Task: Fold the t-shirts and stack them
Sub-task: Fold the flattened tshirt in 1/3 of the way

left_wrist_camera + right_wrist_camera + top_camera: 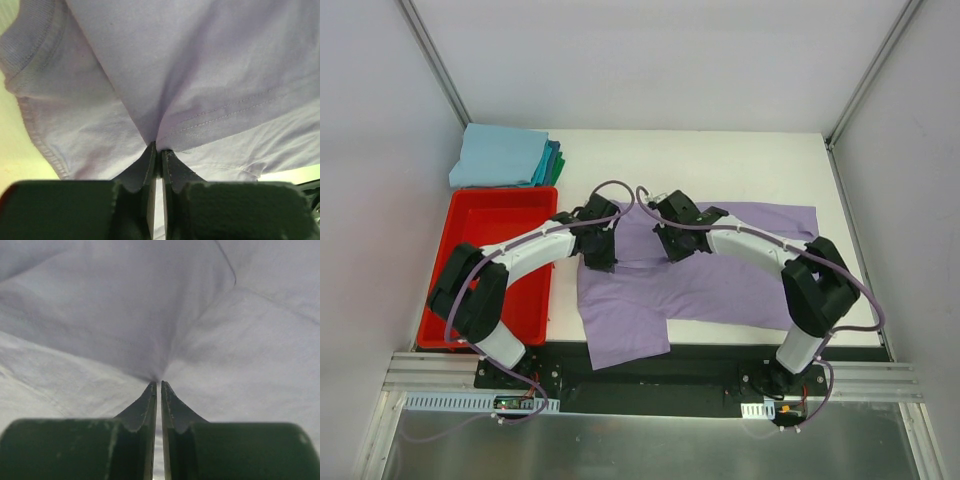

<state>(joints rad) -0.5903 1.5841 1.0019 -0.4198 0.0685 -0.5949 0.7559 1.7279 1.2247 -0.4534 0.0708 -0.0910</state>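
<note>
My left fingers (151, 156) and right fingers (151, 396) are each pressed together, pinching a pucker of the lavender t-shirt (730, 285), which lies spread on the surface (760, 160) under and around them. I'd raise both pinches evenly, cloth taut between, and lay the fold square, aligning the edges before releasing.

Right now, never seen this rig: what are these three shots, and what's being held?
Two robot arms, the left arm and the right arm, are bolted at the near edge of the table. The wide shot looks down from above. The other two come from a camera on each wrist. A purple shirt lies spread out, partly over the near edge. Folded shirts are stacked at far left, beyond a red bin. The left gripper and right gripper each pinch a pucker of the purple shirt.
</note>
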